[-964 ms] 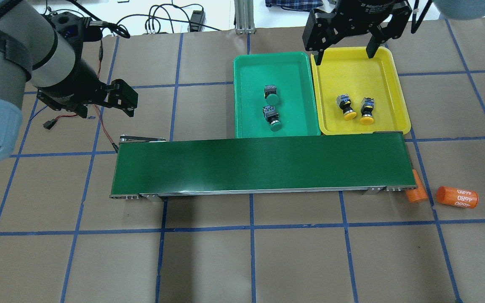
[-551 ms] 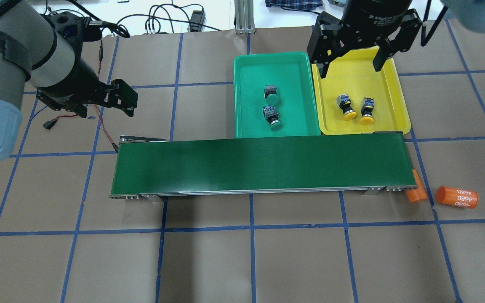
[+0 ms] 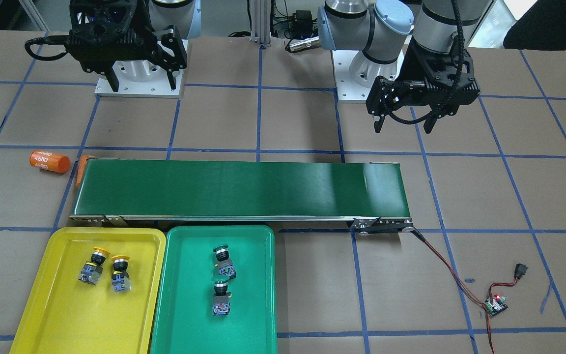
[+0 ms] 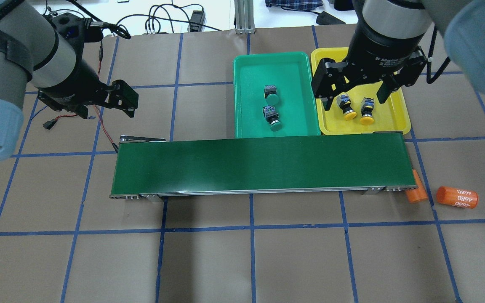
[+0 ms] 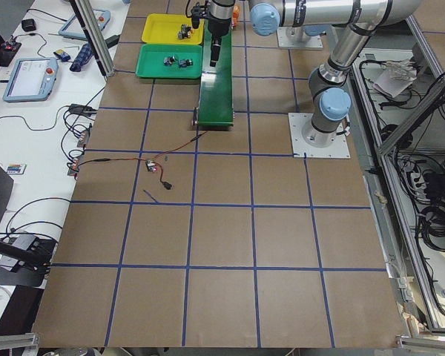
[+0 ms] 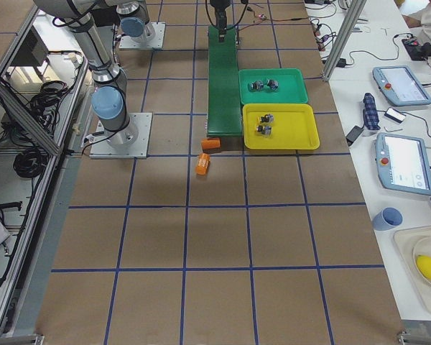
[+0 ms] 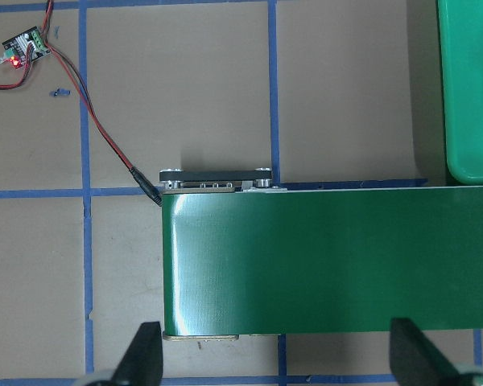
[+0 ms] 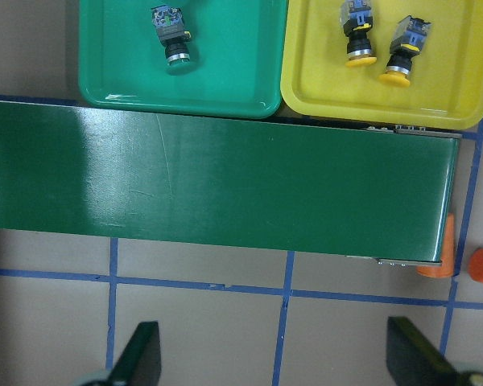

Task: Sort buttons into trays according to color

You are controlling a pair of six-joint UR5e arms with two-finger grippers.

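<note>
Currently left fingers point(image 7: 142, 354), right fingers point(image 8: 142, 354) spread, empty; buttons point(image 4: 347, 107) lie in matching trays point(image 3: 67, 314).

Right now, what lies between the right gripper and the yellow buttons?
The dark-green conveyor belt crosses between the right gripper and the yellow buttons; the front-facing and right wrist views show it.

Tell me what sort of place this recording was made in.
Probably a robotics lab workcell: the left arm and right arm are bolted to a tape-gridded table, with a small conveyor belt and teach pendants alongside.
</note>
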